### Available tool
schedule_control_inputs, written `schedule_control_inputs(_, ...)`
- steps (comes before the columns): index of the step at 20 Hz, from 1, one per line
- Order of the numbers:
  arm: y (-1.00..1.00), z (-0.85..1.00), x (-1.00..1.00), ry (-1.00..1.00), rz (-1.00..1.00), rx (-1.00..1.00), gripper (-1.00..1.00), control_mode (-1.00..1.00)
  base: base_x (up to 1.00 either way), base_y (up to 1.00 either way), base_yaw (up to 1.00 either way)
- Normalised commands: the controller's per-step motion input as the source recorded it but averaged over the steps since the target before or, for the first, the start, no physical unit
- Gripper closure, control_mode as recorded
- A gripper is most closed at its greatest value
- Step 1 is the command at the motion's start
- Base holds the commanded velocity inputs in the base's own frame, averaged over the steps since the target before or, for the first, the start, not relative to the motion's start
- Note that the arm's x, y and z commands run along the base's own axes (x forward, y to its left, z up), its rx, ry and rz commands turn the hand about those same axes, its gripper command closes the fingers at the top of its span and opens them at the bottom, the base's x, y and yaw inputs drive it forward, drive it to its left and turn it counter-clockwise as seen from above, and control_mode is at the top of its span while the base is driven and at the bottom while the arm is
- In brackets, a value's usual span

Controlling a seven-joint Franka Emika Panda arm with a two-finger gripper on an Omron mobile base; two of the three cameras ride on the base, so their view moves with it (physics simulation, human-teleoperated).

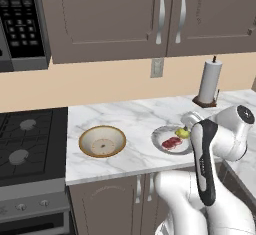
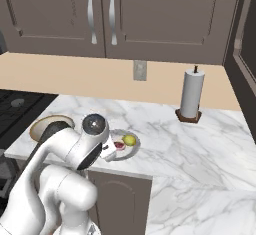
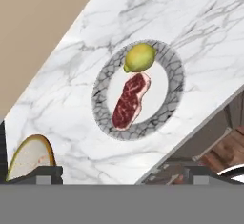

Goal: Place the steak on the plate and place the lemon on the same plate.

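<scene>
The light-grey plate with its darker patterned rim lies on the marble counter close to the front edge. On it, the red-pink steak lies flat at the middle and the yellow lemon rests against the steak's far end, by the rim. My gripper hovers above the plate, open wide and holding nothing, with its two dark fingertips far apart. From the base, the plate shows beside my arm's upper joints, with steak and lemon on it.
A tan bowl stands left of the plate. A paper-towel roll stands by the back wall on the right. The stove borders the counter on the left, and wall cabinets hang above.
</scene>
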Motion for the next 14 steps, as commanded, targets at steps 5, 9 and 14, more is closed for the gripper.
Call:
schedule_control_inputs(5, 0.72, 0.21, -0.51, 0.00, 0.34, -0.19, -1.00, -1.00, 0.00, 0.00, 0.00)
schedule_control_inputs(9, 0.71, 0.05, -0.53, -0.08, 0.16, -0.26, -1.00, -1.00, 0.00, 0.00, 0.00)
schedule_control_inputs(14, 0.73, 0.00, -0.51, -0.16, 0.09, -0.28, -1.00, -1.00, 0.00, 0.00, 0.00)
